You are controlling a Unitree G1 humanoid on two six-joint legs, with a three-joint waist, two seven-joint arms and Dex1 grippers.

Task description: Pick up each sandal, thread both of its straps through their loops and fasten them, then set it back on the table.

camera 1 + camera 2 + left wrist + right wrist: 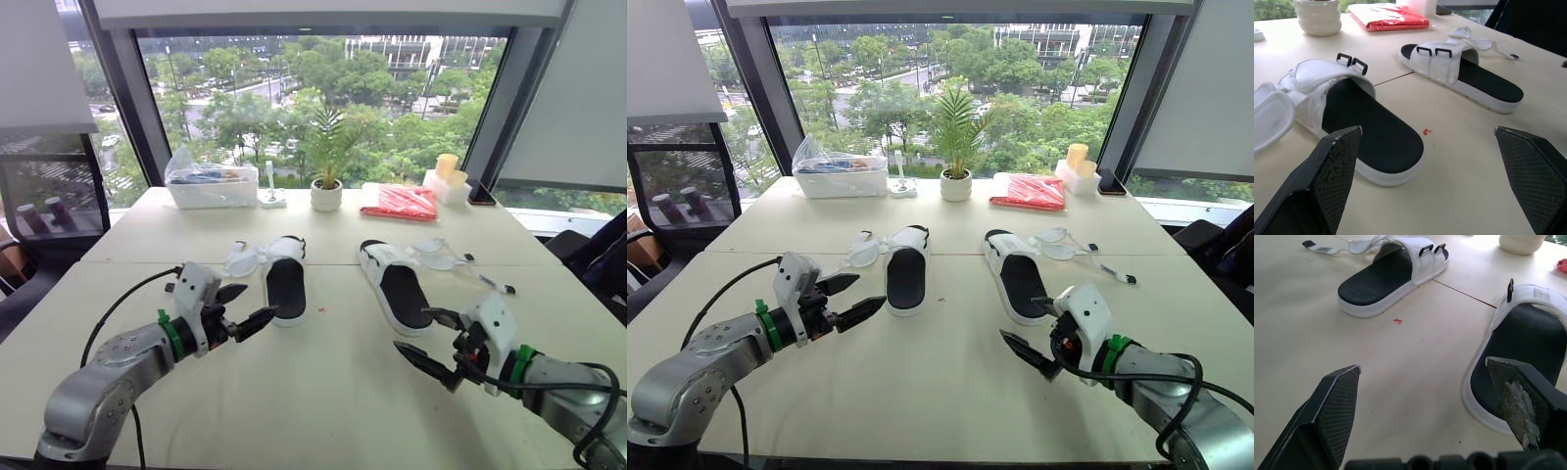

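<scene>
Hovering over the bench (323, 401), the left gripper (261, 301) spreads its fingers (257, 320) wide, empty, just beside the left-hand sandal (285, 286) at centre-left of the frame; the right gripper (411, 329), fingers likewise wide, hangs near the right-hand sandal (404, 297) at centre-right; both sandals lie flat, straps (242, 259) loose.

Soft, bright daylight from the rear window (323, 108), faint tabletop shadows.
</scene>
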